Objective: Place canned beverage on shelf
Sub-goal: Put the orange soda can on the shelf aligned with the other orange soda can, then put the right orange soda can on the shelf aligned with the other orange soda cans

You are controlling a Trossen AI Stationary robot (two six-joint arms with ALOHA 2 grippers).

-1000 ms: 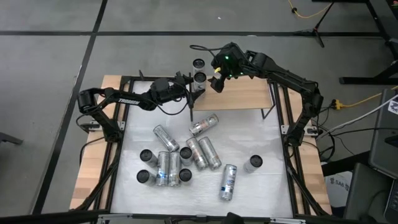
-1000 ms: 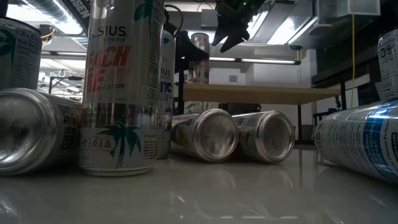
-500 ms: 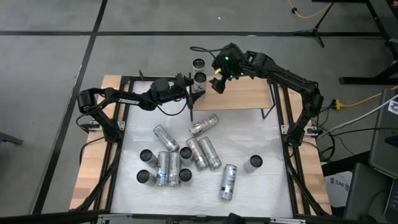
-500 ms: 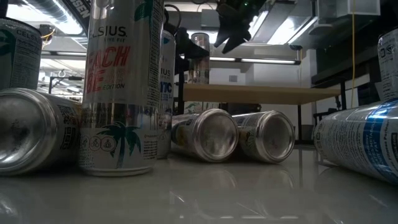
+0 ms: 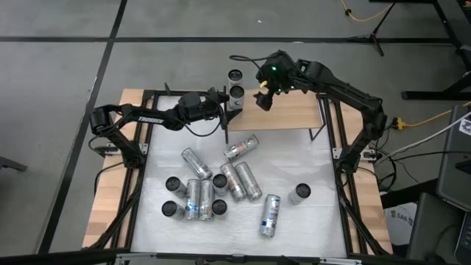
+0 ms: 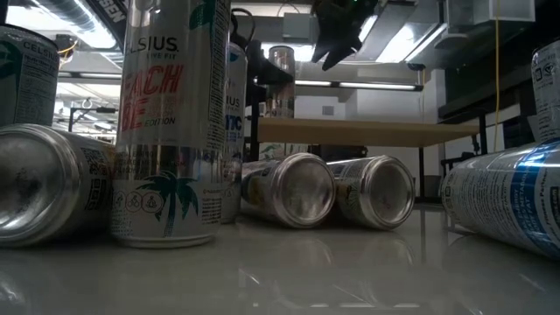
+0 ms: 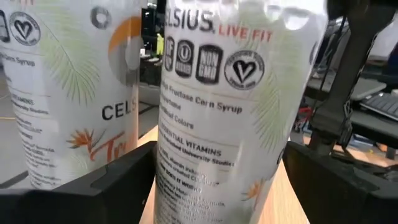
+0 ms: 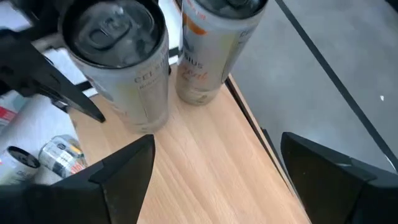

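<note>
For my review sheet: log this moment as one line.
left gripper: around upright can on shelf | right gripper: open above shelf | second can: standing behind

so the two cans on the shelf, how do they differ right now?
Grip: the nearer can stands between the left gripper's fingers; the farther can stands free.
Place: the nearer can is further in from the shelf's end; the farther can is at the end corner.
Both are upright, pale Celsius cans, standing side by side. The right gripper hovers open above the shelf.
</note>
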